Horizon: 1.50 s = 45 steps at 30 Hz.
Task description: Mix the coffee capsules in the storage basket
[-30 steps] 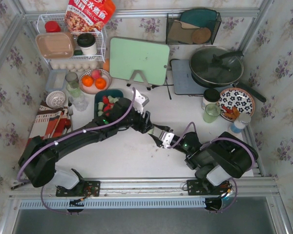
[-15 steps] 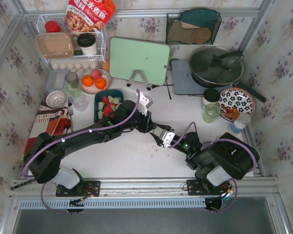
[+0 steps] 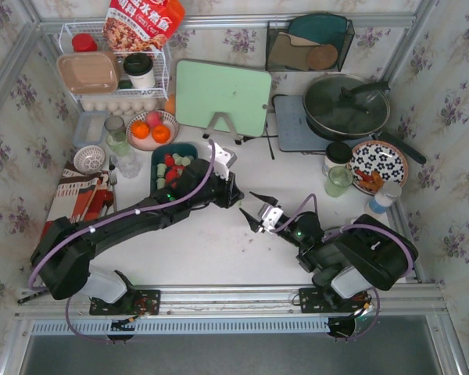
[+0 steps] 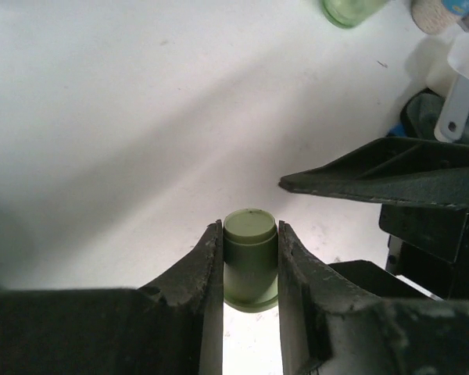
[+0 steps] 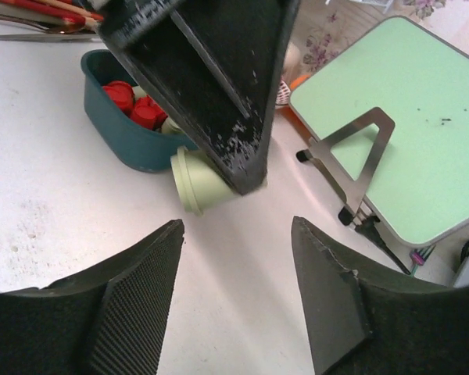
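From above, the storage basket point(image 3: 184, 147) sits on the white desk point(image 3: 219, 250). Red and pale green coffee capsules point(image 3: 170, 164) lie mixed inside it. Just behind it is a round bowl point(image 3: 172, 123) with two oranges point(image 3: 141, 130) in it. The left arm reaches over the basket's right side. Its left pincer point(image 3: 234, 199) is just past the basket. The right pincer point(image 3: 250, 211) is close by and points at it, with its jaws wide apart.

From the left wrist, the left pincer point(image 4: 249, 228) is pinched narrow on one pale green capsule point(image 4: 250, 254). The flat small end of the capsule faces out. The desk point(image 4: 141, 117) lies below it. One dark finger of the right pincer point(image 4: 391, 176) pokes in from the right.

From the right wrist, the right pincer point(image 5: 236, 226) is spread wide and holds nothing. In front of it the left pincer point(image 5: 246, 176) grips the pale green capsule point(image 5: 194, 183), tipped on its side just beside the storage basket point(image 5: 133, 144). The capsule is held well clear of the desk point(image 5: 242, 312). Red coffee capsules point(image 5: 133, 105) show inside the basket. A green cutting board point(image 5: 406, 117) leans on a stand to the right.
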Each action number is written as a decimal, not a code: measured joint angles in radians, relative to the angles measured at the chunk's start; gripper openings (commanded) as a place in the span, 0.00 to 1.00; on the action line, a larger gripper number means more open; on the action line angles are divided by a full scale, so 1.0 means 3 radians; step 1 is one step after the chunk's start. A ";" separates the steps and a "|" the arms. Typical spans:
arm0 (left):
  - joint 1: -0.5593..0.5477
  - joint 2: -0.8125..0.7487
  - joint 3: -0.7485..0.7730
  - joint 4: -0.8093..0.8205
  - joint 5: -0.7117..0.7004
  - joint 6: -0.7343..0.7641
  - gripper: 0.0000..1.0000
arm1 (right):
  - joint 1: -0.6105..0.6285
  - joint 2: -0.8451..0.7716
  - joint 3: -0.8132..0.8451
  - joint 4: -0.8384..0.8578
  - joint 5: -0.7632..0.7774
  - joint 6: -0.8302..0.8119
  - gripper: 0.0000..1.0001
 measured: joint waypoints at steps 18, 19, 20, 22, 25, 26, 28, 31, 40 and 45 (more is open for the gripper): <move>0.1303 0.0142 0.0519 -0.0589 -0.0609 0.0351 0.16 | 0.0000 0.0112 0.0038 0.0004 0.0572 0.0216 0.77; 0.1385 0.0275 0.0610 -0.0603 -0.0628 0.0366 0.16 | 0.0000 0.0121 0.0042 0.0004 0.0615 0.0248 0.78; 0.1450 0.0397 0.0690 -0.0619 -0.0642 0.0387 0.17 | 0.0000 0.0131 0.0042 0.0004 0.0636 0.0294 0.78; 0.1572 0.0651 0.0863 -0.0680 -0.0657 0.0413 0.17 | 0.0000 0.0154 0.0043 0.0004 0.0690 0.0303 0.78; 0.1678 0.0997 0.1092 -0.0718 -0.0654 0.0411 0.19 | 0.0000 0.0170 0.0047 0.0006 0.0712 0.0360 0.79; 0.1686 0.1082 0.1134 -0.0718 -0.0641 0.0409 0.20 | 0.0000 0.0179 0.0047 0.0005 0.0720 0.0362 0.79; 0.1686 0.1246 0.1193 -0.0725 -0.0599 0.0390 0.23 | 0.0000 0.0182 0.0047 0.0006 0.0720 0.0364 0.79; 0.1684 0.1378 0.1194 -0.0758 -0.0645 0.0361 0.33 | 0.0000 0.0182 0.0047 0.0006 0.0721 0.0365 0.80; 0.1888 0.1331 0.0960 -0.0820 -0.1015 0.0323 0.77 | 0.0000 0.0224 0.0061 0.0006 0.0720 0.0375 0.82; 0.1930 0.1161 0.0917 -0.0821 -0.0991 0.0323 0.96 | 0.0000 0.0229 0.0066 0.0006 0.0782 0.0380 0.95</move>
